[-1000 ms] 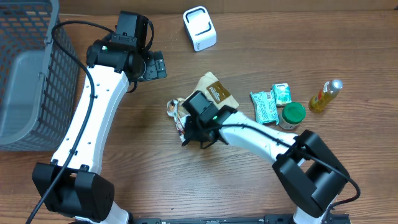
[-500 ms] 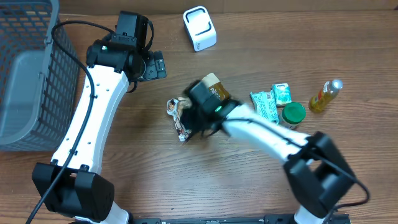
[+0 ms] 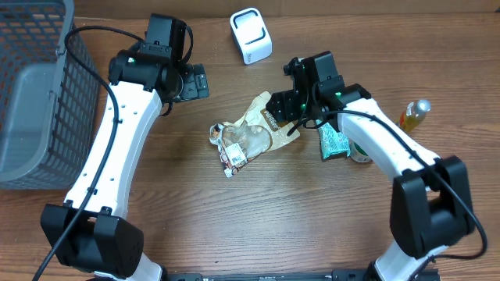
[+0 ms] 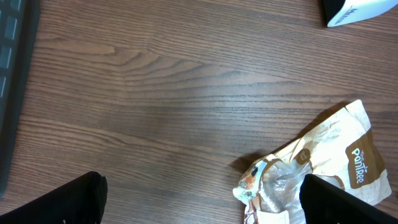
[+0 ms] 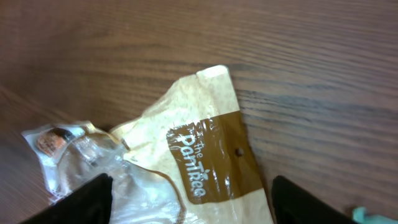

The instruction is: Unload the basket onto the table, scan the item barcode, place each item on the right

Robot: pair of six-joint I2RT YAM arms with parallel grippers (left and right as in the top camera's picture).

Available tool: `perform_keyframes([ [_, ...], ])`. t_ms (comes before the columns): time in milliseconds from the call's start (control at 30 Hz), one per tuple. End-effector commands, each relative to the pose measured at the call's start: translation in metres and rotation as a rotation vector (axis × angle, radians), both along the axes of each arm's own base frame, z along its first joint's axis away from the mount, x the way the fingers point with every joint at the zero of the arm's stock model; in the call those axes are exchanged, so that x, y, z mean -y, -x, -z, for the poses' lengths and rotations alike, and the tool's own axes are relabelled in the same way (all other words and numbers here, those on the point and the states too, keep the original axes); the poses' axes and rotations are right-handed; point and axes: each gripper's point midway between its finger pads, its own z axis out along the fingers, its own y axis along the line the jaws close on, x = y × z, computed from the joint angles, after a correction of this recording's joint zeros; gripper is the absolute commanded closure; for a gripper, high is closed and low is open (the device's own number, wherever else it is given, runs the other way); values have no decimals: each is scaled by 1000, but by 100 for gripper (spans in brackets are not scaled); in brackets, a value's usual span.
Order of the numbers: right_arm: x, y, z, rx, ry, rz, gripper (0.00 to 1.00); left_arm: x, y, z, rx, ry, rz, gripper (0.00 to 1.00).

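The snack bag (image 5: 186,143) carries the only legible print. On its brown band (image 5: 217,155), white lettering gives a small "the" beside a larger brand word: "Pani", then 1 unclear letter, then "ee". The left wrist view shows the same word at the right end of the bag, turned sideways. From overhead it is too small to read. The white scanner (image 4: 360,9), at the far right in the left wrist view, bears dark marks cut off by the frame edge and illegible. Print on the green packet (image 3: 334,144) and the bottle (image 3: 411,117) at the right cannot be read.
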Motion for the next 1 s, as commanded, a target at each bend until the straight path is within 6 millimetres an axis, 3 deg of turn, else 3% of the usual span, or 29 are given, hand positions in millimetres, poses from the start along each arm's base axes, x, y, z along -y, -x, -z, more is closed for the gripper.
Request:
perform_keyframes([
  [0,-7,-5,20,11,6,-102,14,1,-2,-11,29,-9,15,0],
  [100,-9,-6,38,-12,6,-105,12,1,-2,-11,29,-9,15,0],
  [200,-24,7,48,-85,-80,-162,12,1,-2,-11,29,-9,15,0],
  [433,-58,58,37,-277,-276,-287,17,1,-2,-11,29,-9,15,0],
  [567,-74,80,37,-330,-278,-336,18,1,-2,-11,29,-9,15,0],
  [667,-74,82,38,-323,-241,-332,21,1,-2,-11,29,-9,15,0],
  [767,-70,77,23,-293,-248,-310,22,1,-2,-11,29,-9,15,0],
  [967,-48,52,-3,-177,-225,-246,14,1,-2,-11,29,-9,15,0],
])
